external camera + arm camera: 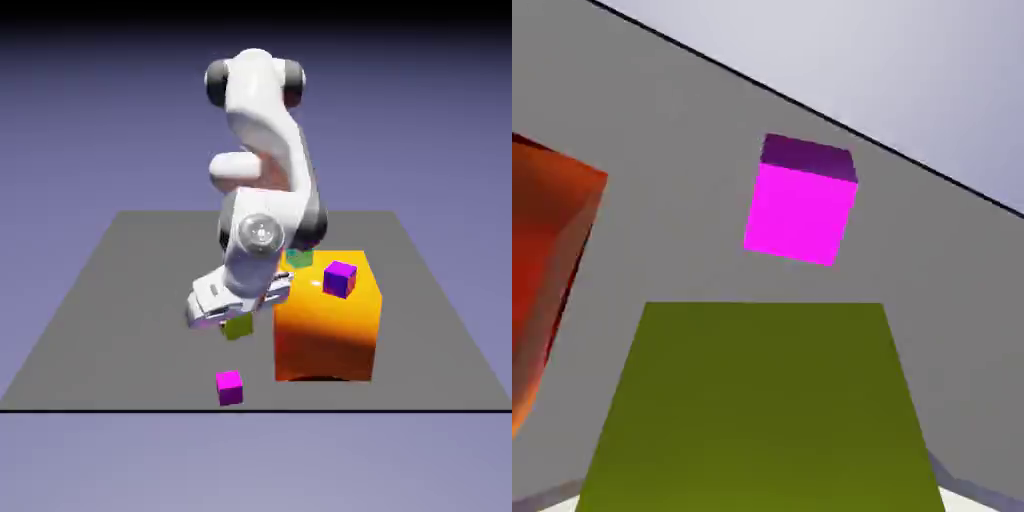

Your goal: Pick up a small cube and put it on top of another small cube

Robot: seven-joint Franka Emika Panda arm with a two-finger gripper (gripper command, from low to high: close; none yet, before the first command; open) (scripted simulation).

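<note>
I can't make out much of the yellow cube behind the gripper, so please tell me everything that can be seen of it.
The yellow cube is small, plain and olive-toned, with flat faces, straight edges and no marks visible. Its material can't be told. The gripper is closed on it, one finger at each side. In the exterior view it shows just below the hand, partly hidden, near the magenta cube and to the left of the big orange block. Whether it touches the table can't be told.

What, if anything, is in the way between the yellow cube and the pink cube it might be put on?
Nothing visible stands between the yellow cube, gripped by the robot's hand, and the pink cube. The big orange block sits off to the exterior view's right.
</note>
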